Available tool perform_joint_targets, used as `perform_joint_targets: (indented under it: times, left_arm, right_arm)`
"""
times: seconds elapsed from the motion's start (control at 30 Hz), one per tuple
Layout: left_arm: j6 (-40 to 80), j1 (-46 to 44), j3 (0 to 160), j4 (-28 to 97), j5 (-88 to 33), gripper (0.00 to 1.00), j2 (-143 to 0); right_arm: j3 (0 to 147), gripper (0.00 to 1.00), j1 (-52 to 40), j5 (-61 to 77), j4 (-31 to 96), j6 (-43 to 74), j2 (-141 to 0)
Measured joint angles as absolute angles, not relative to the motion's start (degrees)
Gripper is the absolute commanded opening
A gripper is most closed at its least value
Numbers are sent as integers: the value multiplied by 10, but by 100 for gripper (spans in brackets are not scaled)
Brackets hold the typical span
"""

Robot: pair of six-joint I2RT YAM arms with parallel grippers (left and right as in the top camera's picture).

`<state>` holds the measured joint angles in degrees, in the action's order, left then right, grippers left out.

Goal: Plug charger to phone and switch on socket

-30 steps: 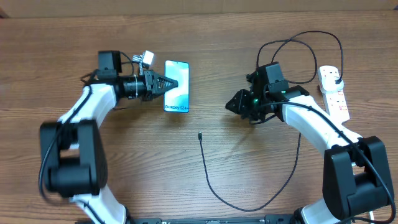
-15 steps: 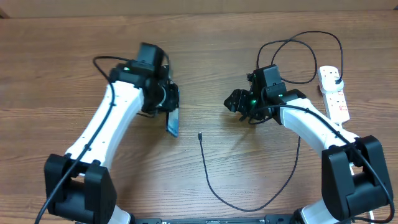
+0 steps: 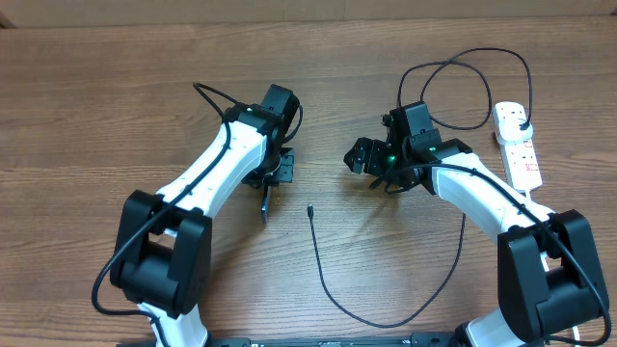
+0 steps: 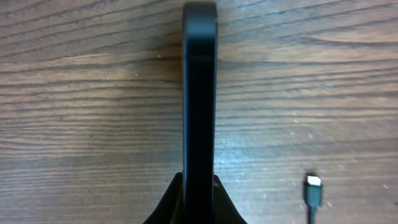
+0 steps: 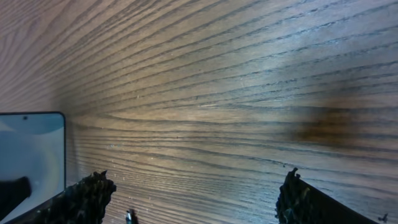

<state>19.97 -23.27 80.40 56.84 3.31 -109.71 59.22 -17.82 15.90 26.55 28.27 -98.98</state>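
The left claw (image 4: 199, 198) is clamped shut on the phone (image 4: 199, 93), holding it edge-on over the bench (image 4: 93, 124). The charger (image 3: 323, 280) lies near it, its connector tip (image 4: 314, 186) apart from the phone. The right claw (image 5: 196, 208) hangs spread wide, empty. The socket (image 3: 516, 145) lies at the far right.

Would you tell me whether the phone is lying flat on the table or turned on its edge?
On edge: the left wrist view shows only the phone's thin dark side, clamped in the left gripper.
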Motion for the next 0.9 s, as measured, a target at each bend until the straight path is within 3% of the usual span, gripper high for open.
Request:
perform_joint_targets:
  times: [0.43,0.9]
  left_arm:
    - [211,-233,824,560,50,4,-1133]
    - [211,-233,824,562,50,20,-1158]
  right_arm:
    - [592,90,-178,143,265,283,-990]
    - [592,91,-178,142,266,283,-990]
